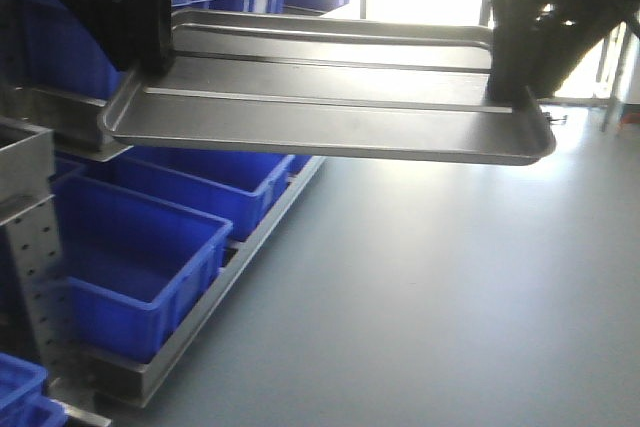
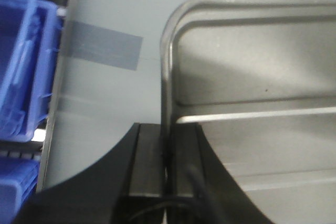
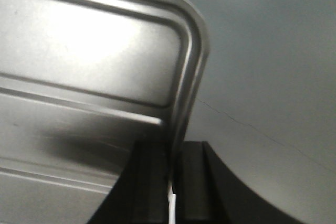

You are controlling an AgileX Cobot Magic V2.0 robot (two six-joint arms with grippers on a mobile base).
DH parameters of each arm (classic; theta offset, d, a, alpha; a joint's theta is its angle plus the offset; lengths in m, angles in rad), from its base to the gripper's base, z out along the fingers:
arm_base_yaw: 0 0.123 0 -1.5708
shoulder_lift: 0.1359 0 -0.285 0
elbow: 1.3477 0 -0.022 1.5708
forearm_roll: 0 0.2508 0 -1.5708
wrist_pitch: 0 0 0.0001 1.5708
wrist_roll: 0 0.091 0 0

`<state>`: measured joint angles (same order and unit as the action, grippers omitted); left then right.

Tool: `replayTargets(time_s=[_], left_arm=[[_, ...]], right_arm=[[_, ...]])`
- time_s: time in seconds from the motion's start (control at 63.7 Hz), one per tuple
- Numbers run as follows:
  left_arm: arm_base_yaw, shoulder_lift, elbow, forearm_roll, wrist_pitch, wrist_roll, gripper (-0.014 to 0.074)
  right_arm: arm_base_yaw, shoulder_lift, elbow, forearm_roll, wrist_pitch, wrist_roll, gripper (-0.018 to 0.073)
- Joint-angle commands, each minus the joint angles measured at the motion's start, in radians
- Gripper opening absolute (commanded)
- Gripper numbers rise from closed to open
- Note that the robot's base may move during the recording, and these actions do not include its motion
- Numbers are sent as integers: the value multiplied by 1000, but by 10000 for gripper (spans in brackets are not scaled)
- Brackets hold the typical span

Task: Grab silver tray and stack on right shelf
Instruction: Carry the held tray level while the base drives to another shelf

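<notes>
**Tray held aloft by both rims, shelf not yet in sight**

The left gripper is clamped on the tray's left rim, its two black fingers pressed to either side of the thin raised edge. The right gripper pinches the opposite rim in the same way, near a rounded corner. Each holds only the lip of the metal, not the base.

In the front view the tray hangs across the upper half of the frame, roughly level, well above the grey floor. Its two long ridges run left to right. Its near left corner sits close to a steel frame at the left edge. Below that, blue bins stand in a low rack at lower left. The target shelf cannot be made out in any view.

The likely risk is the grip itself. With so little rim between the fingers, the smooth metal could slide out if one arm leads the other or the two drift apart, and the tray would then twist or drop. A swing to the left could also knock the corner on the frame. Glare at the upper right may hide what lies that way.
</notes>
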<state>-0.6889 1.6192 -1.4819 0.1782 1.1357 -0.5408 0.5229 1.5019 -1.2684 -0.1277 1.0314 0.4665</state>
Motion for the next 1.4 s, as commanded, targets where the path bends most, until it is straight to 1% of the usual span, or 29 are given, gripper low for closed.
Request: replayTargets(time_s=[0.0, 1.383], left_arm=[[-14, -48, -39, -9, -47, 12, -93], [-14, -48, -39, -11, -45, 12, -93]], right_arm=[[4, -42, -36, -3, -45, -35, 57], [4, -42, -36, -3, -44, -35, 57]])
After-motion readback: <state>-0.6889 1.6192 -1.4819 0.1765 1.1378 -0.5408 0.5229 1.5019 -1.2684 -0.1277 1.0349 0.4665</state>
